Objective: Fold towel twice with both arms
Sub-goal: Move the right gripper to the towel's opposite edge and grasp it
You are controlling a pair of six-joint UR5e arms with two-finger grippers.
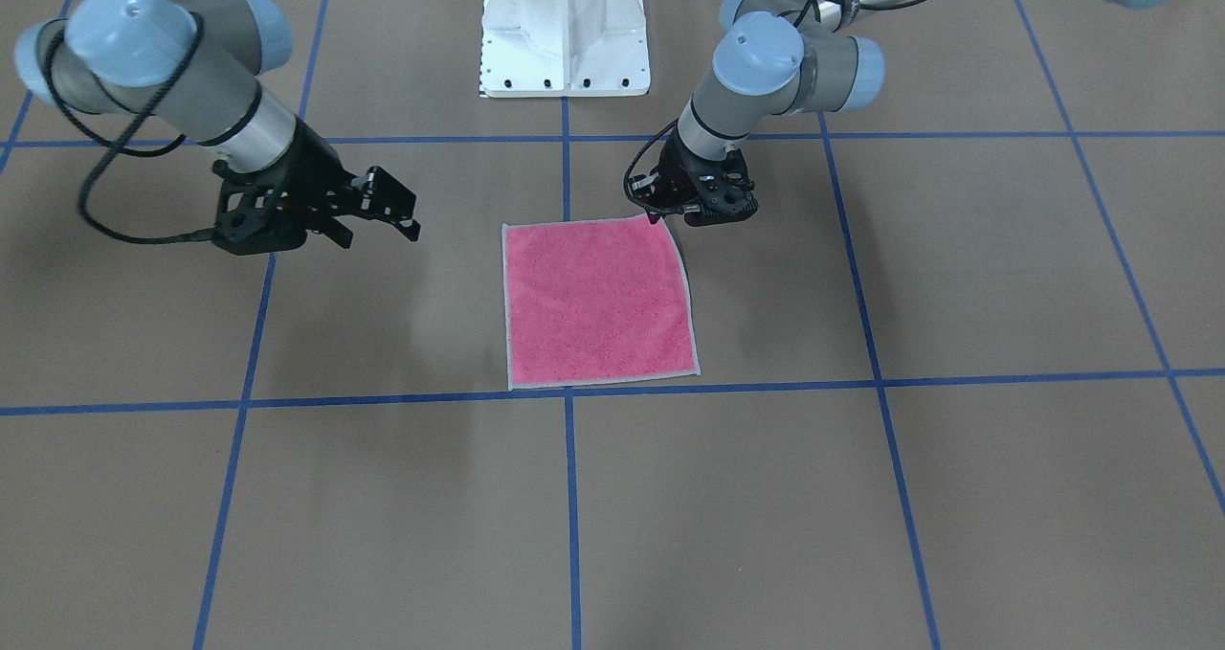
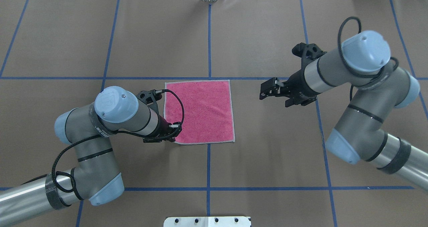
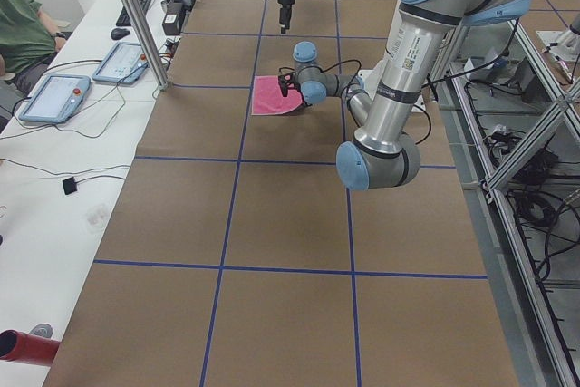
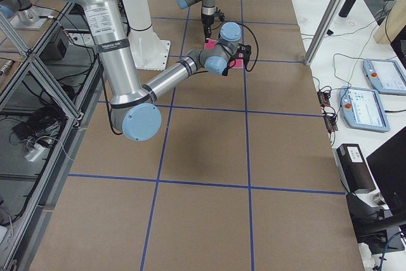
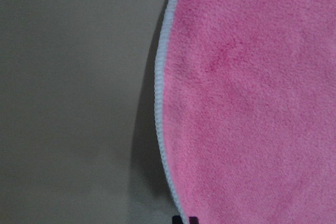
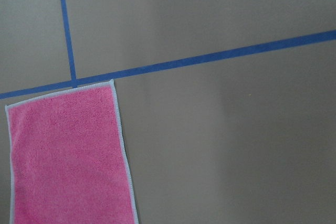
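Terry towel (image 1: 598,301) — soft, limp, light | left fingers (image 1: 662,212) pinch a corner | right fingers (image 1: 394,200) gape — you take the matching corner

Pink towel (image 1: 598,301) with pale border; brown table (image 1: 861,497) gridded with blue lines (image 1: 571,497)

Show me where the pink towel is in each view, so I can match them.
Front-facing: towel at centre.
Overhead: towel just left of centre.
Exterior left: towel upper middle, small.
Exterior right: towel top middle, mostly hidden.
Left wrist: towel fills the right half.
Right wrist: towel in lower left corner.
Shared landmark, except left wrist: blue tape crossing beside one towel edge.
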